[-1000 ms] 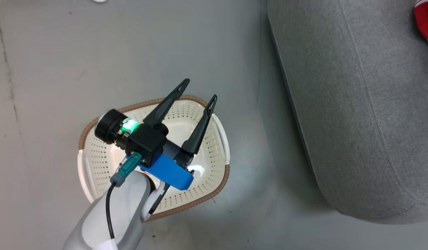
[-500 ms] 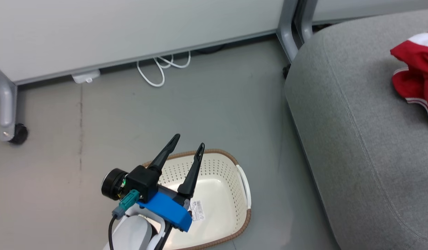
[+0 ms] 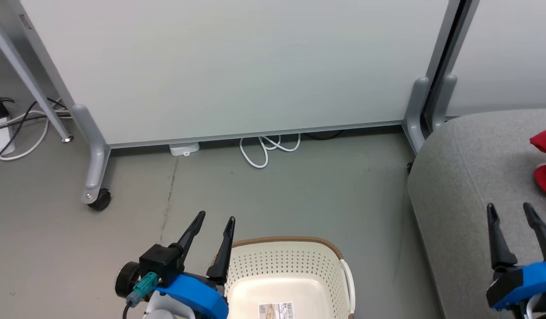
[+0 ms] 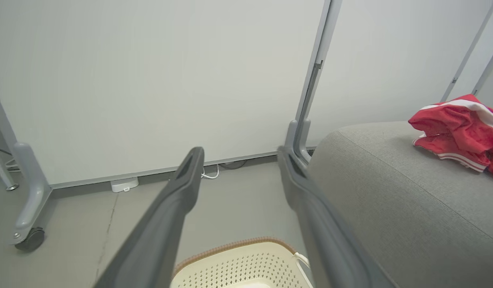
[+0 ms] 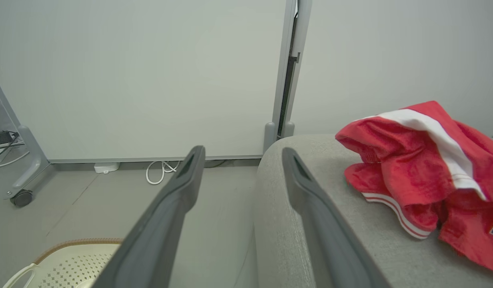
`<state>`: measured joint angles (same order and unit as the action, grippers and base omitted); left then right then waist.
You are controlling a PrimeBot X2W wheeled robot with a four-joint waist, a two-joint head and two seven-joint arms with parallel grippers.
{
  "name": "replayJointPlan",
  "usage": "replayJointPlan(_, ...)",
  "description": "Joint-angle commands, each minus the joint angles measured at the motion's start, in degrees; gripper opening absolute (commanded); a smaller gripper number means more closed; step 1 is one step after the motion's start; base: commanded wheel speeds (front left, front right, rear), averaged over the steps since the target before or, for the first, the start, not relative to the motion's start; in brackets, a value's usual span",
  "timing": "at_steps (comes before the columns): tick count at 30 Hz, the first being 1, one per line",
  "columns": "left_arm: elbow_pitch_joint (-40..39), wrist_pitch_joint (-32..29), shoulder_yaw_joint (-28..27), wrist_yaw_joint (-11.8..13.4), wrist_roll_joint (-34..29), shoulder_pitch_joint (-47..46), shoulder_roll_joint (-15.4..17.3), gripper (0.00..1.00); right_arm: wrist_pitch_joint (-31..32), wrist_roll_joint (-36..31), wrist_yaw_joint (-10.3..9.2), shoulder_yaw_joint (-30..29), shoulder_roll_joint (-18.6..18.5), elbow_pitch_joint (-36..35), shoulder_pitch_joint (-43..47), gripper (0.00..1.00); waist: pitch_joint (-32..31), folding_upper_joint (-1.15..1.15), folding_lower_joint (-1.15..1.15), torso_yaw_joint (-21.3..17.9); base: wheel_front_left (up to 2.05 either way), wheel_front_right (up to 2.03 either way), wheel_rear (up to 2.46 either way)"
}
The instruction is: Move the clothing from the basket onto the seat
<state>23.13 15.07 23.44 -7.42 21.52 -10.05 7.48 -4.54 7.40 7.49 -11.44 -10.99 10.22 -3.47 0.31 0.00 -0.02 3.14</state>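
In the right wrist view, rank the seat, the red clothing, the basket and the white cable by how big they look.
1. seat
2. clothing, nearly as large because it lies close
3. basket, cut off at the picture's edge
4. white cable, small and far off

Head camera looks down; both wrist cameras, apparently lower, face the partition (image 4: pixel 150 80), sharing the seat (image 4: pixel 410 208).
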Motion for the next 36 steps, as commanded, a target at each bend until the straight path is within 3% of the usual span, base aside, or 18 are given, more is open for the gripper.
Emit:
replayJointPlan(1,0.23,0.15,-0.99,-0.07,-0.30,0.78,0.33,1.00,0.11,-0.46,0.01,0.10,1.22,-1.44,2.04,1.00,-1.22,0.00,0.02,1.49,0.00,0.00,0.00)
replayJointPlan(14,1.23,0.15,-7.59,-0.07,-1.35,4.63,-0.06,1.00,-1.48,-3.11,0.01,0.96,7.19,-4.54,9.32,1.00,-3.67,0.00,0.02,4.49,0.00,0.00,0.00)
replayJointPlan(36,1.46,0.15,-9.42,-0.07,-1.92,5.97,0.02,1.00,-1.57,-2.60,0.01,2.76,8.14,-3.48,9.47,1.00,-3.91,0.00,0.02,4.41,0.00,0.00,0.00)
